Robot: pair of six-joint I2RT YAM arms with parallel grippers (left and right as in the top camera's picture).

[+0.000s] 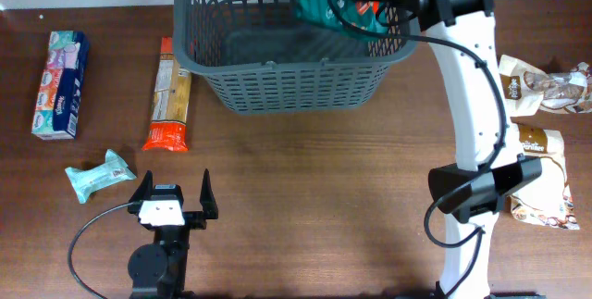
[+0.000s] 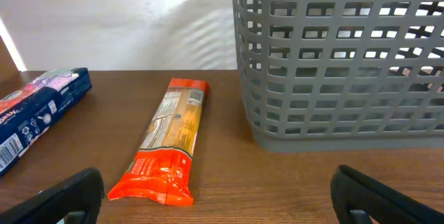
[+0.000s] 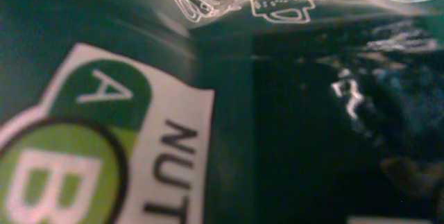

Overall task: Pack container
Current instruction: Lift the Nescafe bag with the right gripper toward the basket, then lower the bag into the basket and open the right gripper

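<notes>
From overhead, the container [image 1: 287, 86] sits at the table's far middle. The right gripper [image 1: 363, 3] hangs over its right rim, clamped on a green packet [image 1: 322, 10], with its fingers mostly masked. A pasta packet [image 1: 169, 95], tissue pack [image 1: 61, 84] and wipes pouch [image 1: 100, 173] lie to the left, and two snack bags [image 1: 546, 86] far right. The left gripper [image 1: 172, 199] is spread wide and empty. In the left wrist view the pasta packet [image 2: 166, 144] lies near the container [image 2: 340, 64], and the tissue pack [image 2: 35, 116] is cut off. The right wrist view shows only the blurred green packet [image 3: 277, 113].
</notes>
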